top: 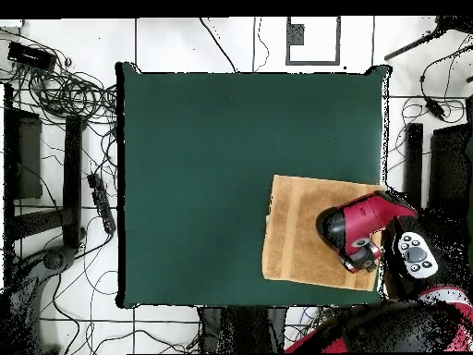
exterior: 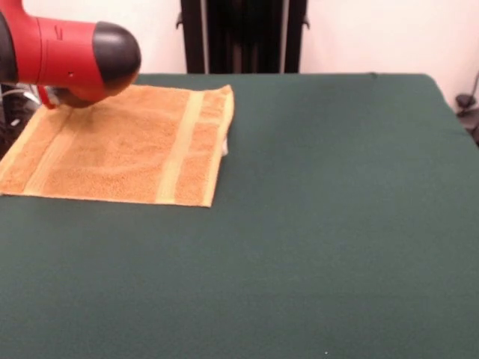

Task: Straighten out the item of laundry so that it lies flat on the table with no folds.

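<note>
The orange-tan towel (exterior: 127,146) lies spread out at the far left of the dark green table (exterior: 314,224). Its two paler bands run front to back, and a small white tag (exterior: 224,146) shows at its right edge. I see no folds in the part that shows. The red and black arm (exterior: 67,52) hangs over the towel's far left corner and hides it. The gripper (exterior: 63,97) shows only as a dark shape under the arm, right at the towel. In the overhead view the arm (top: 356,226) covers the right part of the towel (top: 300,231).
The robot's black pedestal (exterior: 243,36) stands behind the table's far edge. The towel's left side lies along the table's left edge in the front view. Cables and stands (top: 65,102) lie on the floor around the table.
</note>
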